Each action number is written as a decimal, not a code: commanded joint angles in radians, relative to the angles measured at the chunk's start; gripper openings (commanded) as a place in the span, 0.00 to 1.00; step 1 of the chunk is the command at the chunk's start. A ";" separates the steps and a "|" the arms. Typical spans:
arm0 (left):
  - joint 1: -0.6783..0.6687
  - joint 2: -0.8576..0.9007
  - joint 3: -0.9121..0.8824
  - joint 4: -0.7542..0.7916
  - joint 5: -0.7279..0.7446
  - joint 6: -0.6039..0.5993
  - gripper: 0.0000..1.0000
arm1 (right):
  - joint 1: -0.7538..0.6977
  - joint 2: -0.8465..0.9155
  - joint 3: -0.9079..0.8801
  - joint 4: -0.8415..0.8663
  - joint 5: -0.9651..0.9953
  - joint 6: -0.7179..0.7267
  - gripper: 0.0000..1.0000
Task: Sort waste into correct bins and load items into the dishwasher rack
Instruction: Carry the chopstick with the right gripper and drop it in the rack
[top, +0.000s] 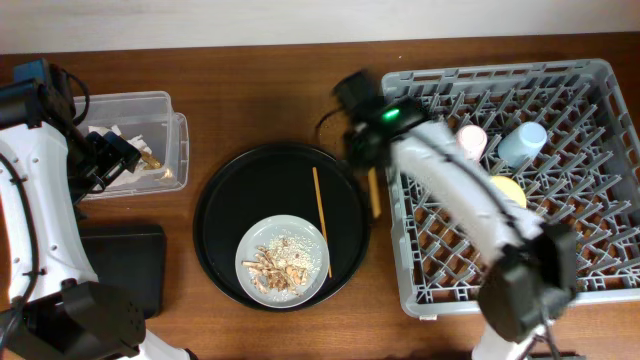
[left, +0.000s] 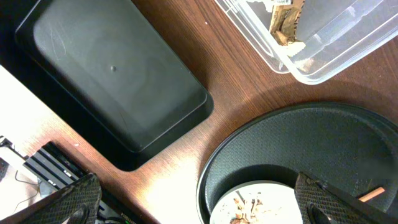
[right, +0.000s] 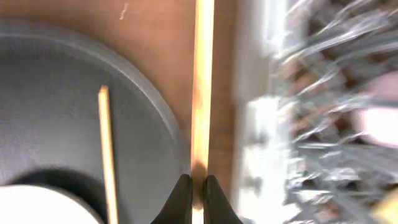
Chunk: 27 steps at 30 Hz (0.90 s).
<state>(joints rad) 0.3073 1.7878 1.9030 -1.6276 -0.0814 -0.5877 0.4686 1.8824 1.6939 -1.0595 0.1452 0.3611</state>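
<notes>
Rack (top: 520, 68) on the right, round black tray (top: 220, 190) beside it. Right gripper (right: 198, 193) is clamped on one chopstick (right: 203, 93) — it pokes straight out from the tips, between tray and rack (other chopstick (top: 320, 220) lies on the tray). Left gripper (left: 199, 208) has its jaws wide, empty.

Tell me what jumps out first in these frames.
The big grey dishwasher rack fills the right side, with the white right arm lying across it. Centre-table, a round black tray holds a pale plate of food scraps and one chopstick; the right tool pinches the other chopstick between tray and rack.
</notes>
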 joint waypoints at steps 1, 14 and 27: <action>0.003 -0.010 0.011 -0.001 -0.002 -0.006 0.99 | -0.106 -0.044 0.026 -0.031 -0.053 -0.168 0.04; 0.003 -0.010 0.011 -0.001 -0.002 -0.006 0.99 | -0.273 -0.019 0.002 -0.056 -0.161 -0.327 0.14; 0.003 -0.010 0.011 -0.001 -0.002 -0.006 0.99 | -0.251 0.015 -0.002 -0.081 -0.497 -0.327 0.16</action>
<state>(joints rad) 0.3073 1.7878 1.9030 -1.6276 -0.0814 -0.5877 0.1982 1.8893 1.7012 -1.1351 -0.1612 0.0441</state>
